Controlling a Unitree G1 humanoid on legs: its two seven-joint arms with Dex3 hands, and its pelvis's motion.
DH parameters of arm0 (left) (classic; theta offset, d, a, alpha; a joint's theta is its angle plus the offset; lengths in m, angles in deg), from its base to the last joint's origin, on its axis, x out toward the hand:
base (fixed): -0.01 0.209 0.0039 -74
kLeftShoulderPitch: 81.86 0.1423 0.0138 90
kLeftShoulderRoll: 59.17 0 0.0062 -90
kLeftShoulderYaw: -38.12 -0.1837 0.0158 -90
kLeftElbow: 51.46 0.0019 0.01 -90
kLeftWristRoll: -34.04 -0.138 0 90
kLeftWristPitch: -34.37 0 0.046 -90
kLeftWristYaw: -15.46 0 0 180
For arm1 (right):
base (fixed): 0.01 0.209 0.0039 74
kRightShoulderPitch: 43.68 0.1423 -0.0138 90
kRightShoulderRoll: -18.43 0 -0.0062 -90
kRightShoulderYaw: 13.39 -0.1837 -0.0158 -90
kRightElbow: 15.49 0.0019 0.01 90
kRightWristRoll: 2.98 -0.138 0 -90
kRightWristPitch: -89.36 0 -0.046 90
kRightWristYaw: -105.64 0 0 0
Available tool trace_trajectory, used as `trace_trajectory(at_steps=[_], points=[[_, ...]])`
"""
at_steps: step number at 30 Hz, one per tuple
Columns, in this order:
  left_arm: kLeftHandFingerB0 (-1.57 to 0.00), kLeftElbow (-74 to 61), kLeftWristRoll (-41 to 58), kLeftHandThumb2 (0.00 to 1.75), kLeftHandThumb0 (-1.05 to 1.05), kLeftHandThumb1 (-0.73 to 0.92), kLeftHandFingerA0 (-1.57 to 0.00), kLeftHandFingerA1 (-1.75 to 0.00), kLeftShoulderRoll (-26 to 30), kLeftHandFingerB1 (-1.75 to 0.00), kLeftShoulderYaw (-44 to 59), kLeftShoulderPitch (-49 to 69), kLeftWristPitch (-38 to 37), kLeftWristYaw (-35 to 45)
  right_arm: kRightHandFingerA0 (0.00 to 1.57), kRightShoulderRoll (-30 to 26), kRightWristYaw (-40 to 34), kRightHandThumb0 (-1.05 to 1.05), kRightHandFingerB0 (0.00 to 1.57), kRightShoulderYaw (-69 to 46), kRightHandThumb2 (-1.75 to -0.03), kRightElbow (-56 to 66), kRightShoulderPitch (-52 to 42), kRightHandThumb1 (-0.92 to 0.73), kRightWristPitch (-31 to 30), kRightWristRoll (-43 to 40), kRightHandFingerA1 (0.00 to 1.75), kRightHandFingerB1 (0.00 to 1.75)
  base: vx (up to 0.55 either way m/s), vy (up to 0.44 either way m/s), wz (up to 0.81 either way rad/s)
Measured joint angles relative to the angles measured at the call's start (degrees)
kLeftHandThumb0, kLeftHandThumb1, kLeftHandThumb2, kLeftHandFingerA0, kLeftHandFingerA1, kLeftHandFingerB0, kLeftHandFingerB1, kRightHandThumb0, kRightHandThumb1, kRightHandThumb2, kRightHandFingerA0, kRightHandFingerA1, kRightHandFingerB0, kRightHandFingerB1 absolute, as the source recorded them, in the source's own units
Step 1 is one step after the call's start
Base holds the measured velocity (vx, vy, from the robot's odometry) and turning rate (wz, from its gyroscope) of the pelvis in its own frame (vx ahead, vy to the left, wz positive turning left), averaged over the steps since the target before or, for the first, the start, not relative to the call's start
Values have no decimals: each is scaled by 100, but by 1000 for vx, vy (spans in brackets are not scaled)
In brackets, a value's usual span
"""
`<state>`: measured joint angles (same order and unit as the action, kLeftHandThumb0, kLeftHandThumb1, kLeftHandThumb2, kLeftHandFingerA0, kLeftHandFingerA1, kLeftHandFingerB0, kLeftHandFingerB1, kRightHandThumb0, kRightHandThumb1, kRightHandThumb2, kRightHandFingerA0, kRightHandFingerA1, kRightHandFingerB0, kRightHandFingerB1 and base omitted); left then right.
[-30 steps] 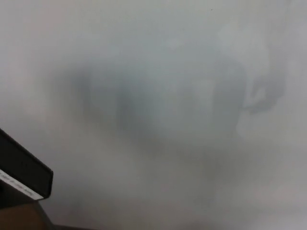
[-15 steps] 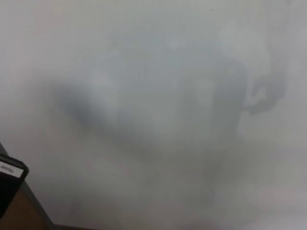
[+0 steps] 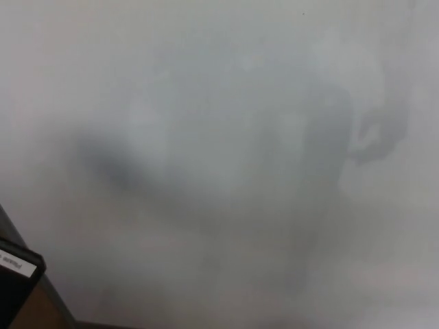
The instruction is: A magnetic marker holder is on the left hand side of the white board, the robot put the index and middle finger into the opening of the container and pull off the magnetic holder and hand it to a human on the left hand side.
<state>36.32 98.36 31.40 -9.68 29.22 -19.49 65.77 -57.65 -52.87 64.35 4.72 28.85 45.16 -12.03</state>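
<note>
The glossy white board (image 3: 226,82) is pale grey-white, mottled with blurred darker grey smudges (reflections). At its lower left corner, the black box-shaped magnetic holder (image 3: 15,284) carries a small white label strip.

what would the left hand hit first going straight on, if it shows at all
Cannot tell: neither hand shows. Only a black labelled box at the lower left edge, in front of the whiteboard, is visible.

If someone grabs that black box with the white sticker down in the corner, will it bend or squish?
Probably not. The black box shows straight edges and a sharp corner, so it looks stiff, likely hard plastic. Its dark face looks smooth, so it might be a little slippery. Only a corner shows, so its weight is hard to judge.
</note>
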Motion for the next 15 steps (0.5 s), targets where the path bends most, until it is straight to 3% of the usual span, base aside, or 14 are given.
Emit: trace_trajectory(at_steps=[1, 2, 4, 5, 8, 11, 12, 13, 14, 15], points=[[-43, 15, 56, 93, -105, 44, -35, -35, 28, -41, -5, -8, 66, 115, 79, -1, -11, -59, 60, 8, -61, 0, 0, -70, 4, 3, 65, 50, 0, 0, 0], [-36, 23, 90, 60, -105, 57, -31, -34, 53, -37, -9, -16, 104, 188, 79, -2, -18, -61, 60, 13, -61, 0, 0, -69, 6, 5, 66, 49, 0, 0, 0], [-36, 34, 184, 60, -105, 57, -31, -34, 113, -37, -20, -46, 197, 358, 79, -4, -33, -61, 60, 22, -61, 0, 0, -69, 10, 12, 66, 49, 0, 0, 0], [-49, 39, 215, 94, -105, 48, -22, -32, 132, -46, -31, -70, 227, 417, 81, -6, -38, -60, 61, 25, -61, -1, 0, -69, 11, 17, 66, 49, 0, 0, 0], [-48, 156, 351, 89, -105, 48, -35, -33, 217, -43, -193, -373, 396, 727, 79, -30, -64, -60, 61, 45, -61, -4, 7, -70, 21, 50, 64, 49, 0, 0, 0], [-45, 345, 425, 87, -105, 49, -35, -31, 290, -41, -382, -723, 503, 949, 79, -50, -90, -60, 60, 69, -61, -13, 13, -71, 40, 92, 63, 49, 0, 0, 0], [-44, 449, 448, 65, -101, 43, -35, -32, 345, -41, -471, -915, 539, 1062, 80, -57, -123, -62, 62, 91, -61, -19, 10, -69, 57, 120, 66, 49, 0, 0, 0], [-52, 505, 458, 88, -104, 48, -31, -30, 378, -46, -515, -1021, 559, 1129, 80, -63, -147, -60, 62, 109, -61, -21, 11, -69, 69, 144, 66, 50, 0, 0, 0], [-52, 572, 472, 88, -104, 48, -31, -30, 416, -46, -579, -1204, 589, 1235, 80, -70, -184, -60, 62, 132, -61, -27, 9, -69, 89, 180, 66, 50, 0, 0, 0], [-54, 589, 483, 87, -89, 40, -25, -34, 426, -51, -608, -1300, 596, 1288, 79, -74, -200, -59, 61, 142, -61, -32, 8, -70, 97, 194, 66, 50, 0, 0, 0]])
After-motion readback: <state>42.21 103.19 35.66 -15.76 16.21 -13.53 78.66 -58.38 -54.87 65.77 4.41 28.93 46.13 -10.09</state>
